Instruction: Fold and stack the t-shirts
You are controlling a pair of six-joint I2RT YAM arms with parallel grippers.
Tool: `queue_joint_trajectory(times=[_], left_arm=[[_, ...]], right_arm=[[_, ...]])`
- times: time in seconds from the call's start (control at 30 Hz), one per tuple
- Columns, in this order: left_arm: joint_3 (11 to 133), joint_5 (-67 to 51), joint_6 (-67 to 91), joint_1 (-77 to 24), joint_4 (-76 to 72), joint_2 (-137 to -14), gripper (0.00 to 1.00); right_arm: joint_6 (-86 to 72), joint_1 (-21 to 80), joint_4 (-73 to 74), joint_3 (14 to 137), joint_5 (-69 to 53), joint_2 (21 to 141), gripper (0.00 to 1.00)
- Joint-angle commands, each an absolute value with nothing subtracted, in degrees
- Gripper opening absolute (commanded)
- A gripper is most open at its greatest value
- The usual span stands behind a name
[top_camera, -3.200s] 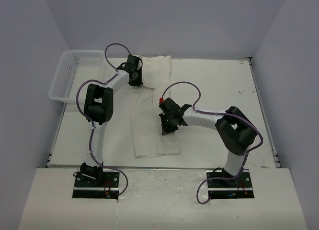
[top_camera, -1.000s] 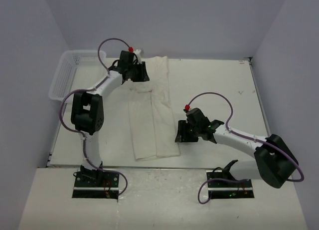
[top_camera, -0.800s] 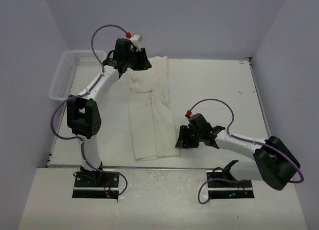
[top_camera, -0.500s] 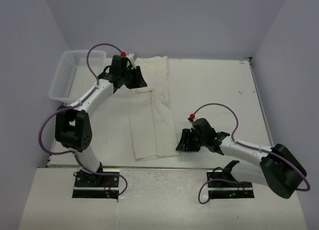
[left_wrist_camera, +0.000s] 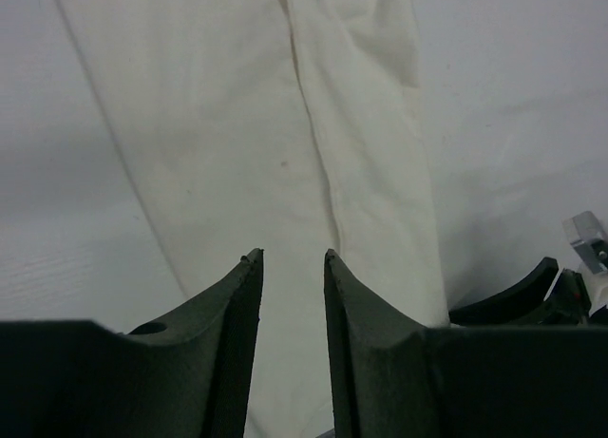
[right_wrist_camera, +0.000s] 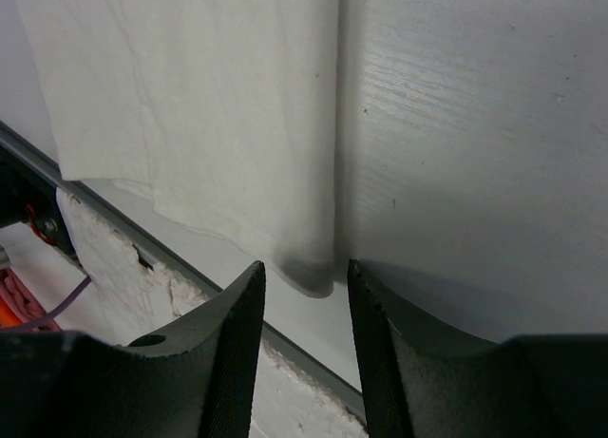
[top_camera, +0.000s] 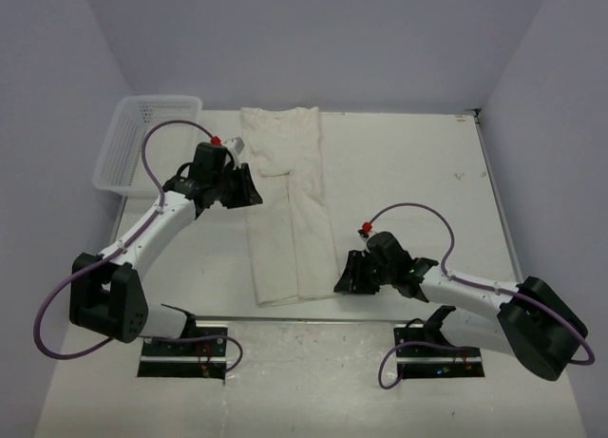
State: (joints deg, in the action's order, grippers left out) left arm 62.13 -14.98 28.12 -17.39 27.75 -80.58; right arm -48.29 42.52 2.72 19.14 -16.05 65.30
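Note:
A cream t-shirt (top_camera: 287, 200), folded into a long narrow strip, lies flat down the middle of the table from the back wall to the front edge. My left gripper (top_camera: 253, 197) is open and empty, well above the strip's left edge about halfway along; the cloth (left_wrist_camera: 285, 124) fills its wrist view. My right gripper (top_camera: 340, 281) is open and empty, low over the table beside the strip's near right corner (right_wrist_camera: 309, 267), which shows between its fingers (right_wrist_camera: 233, 333).
A white plastic basket (top_camera: 138, 139) stands at the table's back left corner. The table's front edge rail (right_wrist_camera: 171, 257) runs just under the right gripper. The right arm's fingertips show at the lower right of the left wrist view (left_wrist_camera: 532, 295).
The left gripper has let go of the shirt's top and moved back toward me along its left edge. The right gripper slid toward the front edge beside the near right corner.

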Motion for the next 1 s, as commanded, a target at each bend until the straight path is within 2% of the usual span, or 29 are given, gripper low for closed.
queue_joint_trajectory(times=[0.0, 0.17, 0.23, 0.27, 0.3, 0.33, 0.57, 0.8, 0.97], left_arm=[[57.23, -13.19, 29.27, -17.67, 28.74, -76.21, 0.33], [52.04, -13.89, 29.97, -17.75, 30.49, -73.04, 0.31], [50.46, -12.84, 30.32, -18.02, 32.69, -71.29, 0.3], [49.75, -12.66, 30.32, -18.1, 33.3, -70.67, 0.3], [49.14, -12.05, 30.41, -18.11, 33.92, -70.06, 0.31], [48.43, -11.78, 30.41, -18.11, 34.71, -69.18, 0.32], [41.23, -15.81, 34.27, -19.33, 35.59, -63.12, 0.35], [36.66, -19.42, 36.47, -21.97, 36.13, -62.14, 0.38], [32.52, -20.92, 40.51, -24.69, 34.45, -61.26, 0.46]], right_arm=[[-49.22, 42.98, 1.32, 18.72, -14.94, 66.79, 0.41], [-49.83, 43.33, 0.62, 18.37, -15.47, 67.76, 0.33], [-50.44, 43.59, 0.35, 17.93, -15.38, 67.06, 0.27], [-50.71, 43.68, 0.44, 17.49, -15.12, 66.71, 0.21], [-51.06, 43.86, 0.44, 17.23, -15.2, 66.45, 0.05], [-51.15, 43.94, 0.35, 17.05, -15.12, 66.27, 0.0], [-51.5, 44.65, 0.44, 17.23, -13.8, 65.83, 0.0], [-51.68, 45.26, 0.44, 17.31, -13.1, 65.13, 0.0], [-51.5, 45.61, 1.32, 17.49, -12.57, 63.9, 0.0]])
